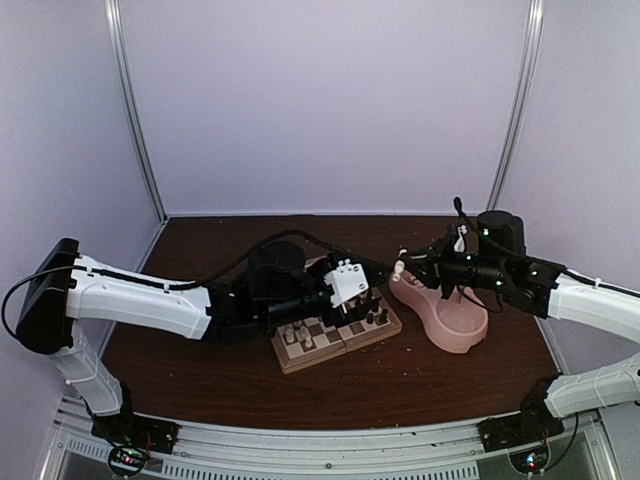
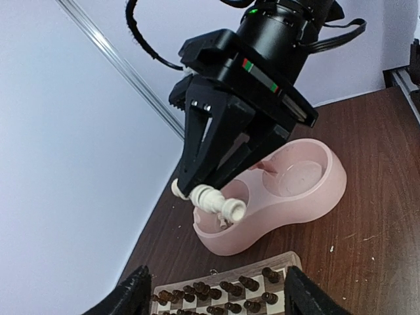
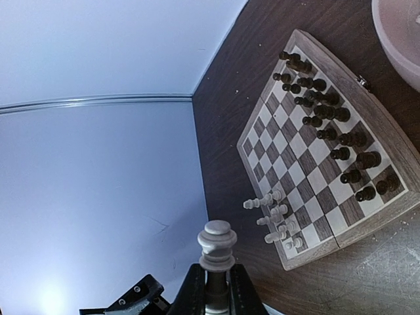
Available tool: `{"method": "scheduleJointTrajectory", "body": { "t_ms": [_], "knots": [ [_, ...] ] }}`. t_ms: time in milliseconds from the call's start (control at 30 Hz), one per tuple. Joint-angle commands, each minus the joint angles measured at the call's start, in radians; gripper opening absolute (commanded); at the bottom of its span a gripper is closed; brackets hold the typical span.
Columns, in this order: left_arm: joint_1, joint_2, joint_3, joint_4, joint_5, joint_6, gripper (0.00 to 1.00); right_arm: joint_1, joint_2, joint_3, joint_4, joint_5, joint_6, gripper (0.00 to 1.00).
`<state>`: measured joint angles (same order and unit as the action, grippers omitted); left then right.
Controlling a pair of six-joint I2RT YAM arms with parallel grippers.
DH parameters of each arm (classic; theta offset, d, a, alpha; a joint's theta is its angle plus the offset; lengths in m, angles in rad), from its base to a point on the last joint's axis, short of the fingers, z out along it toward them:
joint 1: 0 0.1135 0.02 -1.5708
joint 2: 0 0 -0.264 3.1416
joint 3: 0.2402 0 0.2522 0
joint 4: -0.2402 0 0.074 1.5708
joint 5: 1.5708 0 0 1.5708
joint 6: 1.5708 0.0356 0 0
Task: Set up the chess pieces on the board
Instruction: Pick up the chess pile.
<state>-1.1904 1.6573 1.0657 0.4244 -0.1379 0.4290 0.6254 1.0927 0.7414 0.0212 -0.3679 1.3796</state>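
Right gripper point(image 2: 205, 191) clamps a cream piece point(image 2: 220, 205) — lower it upright beside the board's point(image 3: 308, 164) white pieces point(image 3: 275, 220); left gripper point(image 1: 350, 287) open.

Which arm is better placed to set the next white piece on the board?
Probably right: the right gripper is shut on a white chess piece beside the board. The left gripper is open over the board, holding nothing.

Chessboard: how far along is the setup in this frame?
Done: dark pieces stand in two rows along one edge of the board; a small cluster of cream pieces stands at the opposite edge. In hand: the right pincer is shut on one cream piece, raised near the pink bowl; the left pincer is open over the board. Left: most of the cream side is bare.
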Motion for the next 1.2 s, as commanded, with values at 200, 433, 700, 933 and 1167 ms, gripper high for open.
{"method": "scheduleJointTrajectory", "body": {
  "t_ms": [200, 433, 700, 933, 1167],
  "knots": [
    [0.0, 0.064, 0.098, 0.011, 0.014, 0.079, 0.61, 0.056, 0.01, 0.117, -0.251, 0.134, 0.107, 0.09],
    [0.0, 0.101, 0.123, -0.008, 0.023, 0.087, 0.59, 0.082, 0.011, 0.127, -0.285, 0.175, 0.176, 0.08],
    [0.002, 0.145, 0.163, -0.035, 0.034, 0.096, 0.58, 0.104, 0.007, 0.112, -0.282, 0.194, 0.226, 0.08],
    [0.002, 0.157, 0.18, -0.052, 0.056, 0.099, 0.5, 0.112, 0.006, 0.084, -0.251, 0.197, 0.251, 0.07],
    [0.002, 0.155, 0.178, -0.054, 0.065, 0.1, 0.43, 0.116, 0.014, 0.085, -0.25, 0.196, 0.253, 0.07]
  ]
}}
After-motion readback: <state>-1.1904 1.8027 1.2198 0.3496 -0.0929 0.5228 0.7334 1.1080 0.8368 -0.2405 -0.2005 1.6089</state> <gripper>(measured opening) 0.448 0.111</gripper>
